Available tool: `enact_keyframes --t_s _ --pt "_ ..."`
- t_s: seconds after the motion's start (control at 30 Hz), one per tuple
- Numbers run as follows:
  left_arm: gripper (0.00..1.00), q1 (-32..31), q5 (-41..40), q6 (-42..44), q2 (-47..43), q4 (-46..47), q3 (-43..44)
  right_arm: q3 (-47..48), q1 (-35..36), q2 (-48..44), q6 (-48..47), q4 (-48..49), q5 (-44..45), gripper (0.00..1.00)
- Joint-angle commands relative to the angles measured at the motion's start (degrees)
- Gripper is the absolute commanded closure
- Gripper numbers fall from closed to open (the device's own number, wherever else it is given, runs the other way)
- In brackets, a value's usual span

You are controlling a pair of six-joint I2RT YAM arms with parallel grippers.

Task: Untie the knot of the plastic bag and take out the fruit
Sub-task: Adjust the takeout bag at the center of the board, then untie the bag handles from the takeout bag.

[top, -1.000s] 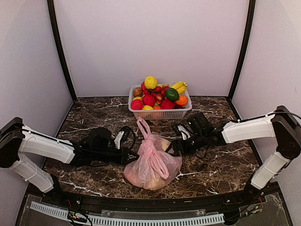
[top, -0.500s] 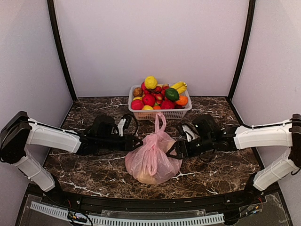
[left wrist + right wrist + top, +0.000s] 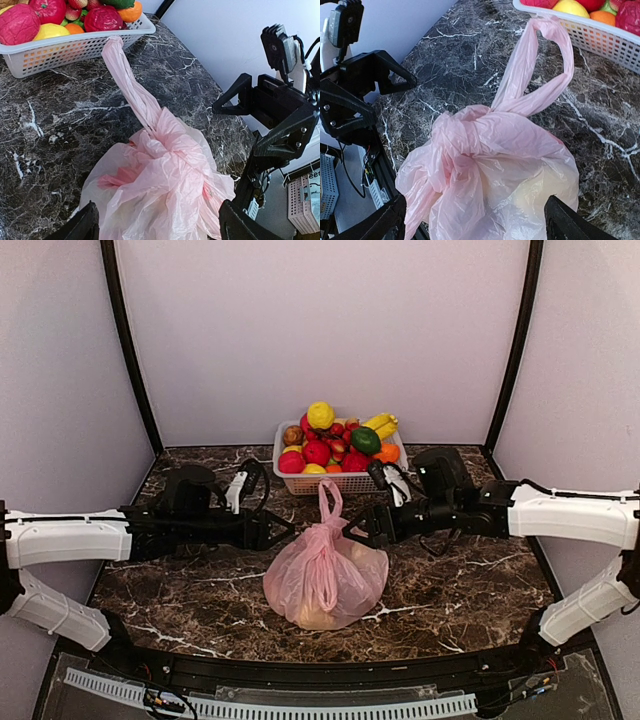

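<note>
Plastic bag [image 3: 325, 580] between left claw [image 3: 278, 530] and right claw [image 3: 358, 532], both spread.

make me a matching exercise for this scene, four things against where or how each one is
Things
1. bag
2. basket
3. knot
4. left gripper

Place or state
a. open, to the left of the bag
b. white, at the back
c. pink, bulging, in the middle
d. tied, on top of the bag

Pairs: 1-c, 2-b, 3-d, 4-a
</note>
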Motion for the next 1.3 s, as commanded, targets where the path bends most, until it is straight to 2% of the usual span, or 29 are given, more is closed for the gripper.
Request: enact_keyframes --t_s 0.0,0.3,0.37,0.47,0.63,0.83,0.93,1.03,1.13,1.27 --pt "0.18 -0.8 4.8 0.1 0.5 -3.2 1.2 2.6 -0.1 0.8 -2.4 0.5 -1.1 0.10" --pt "0.30 -3.6 7.0 -1.6 5.9 -2.1 2.5 4.6 2.1 7.1 -0.5 6.3 -4.6 0.24" --pt "0.31 -3.8 7.1 -2.1 6.9 -1.7 2.7 4.8 2.4 8.1 -0.2 7.2 -5.3 0.35" --pt "0.33 -4.1 7.0 -2.8 7.8 -1.7 2.8 5.1 2.5 9.0 -0.1 7.4 -5.2 0.45" --pt "0.41 -4.3 6.5 -3.9 8.3 -0.2 2.2 5.0 2.7 9.7 0.4 8.6 -5.4 0.47" --pt "0.42 -4.5 6.6 -4.7 9.6 1.3 2.7 5.7 2.9 11.4 0.8 8.9 -5.2 0.48" --pt "0.45 -4.6 6.5 -4.9 10.0 2.0 3.0 5.9 3.1 12.0 1.2 8.9 -5.3 0.51" --pt "0.50 -4.7 6.7 -5.2 10.5 2.5 3.2 5.9 3.3 12.5 1.6 10.3 -5.7 0.61" --pt "0.65 -4.7 7.0 -5.8 10.7 3.0 3.1 5.9 3.3 12.4 2.2 10.4 -5.6 0.76" --pt "0.73 -4.8 6.7 -7.0 10.0 4.2 2.0 5.0 3.3 11.7 3.2 11.4 -5.5 0.90"
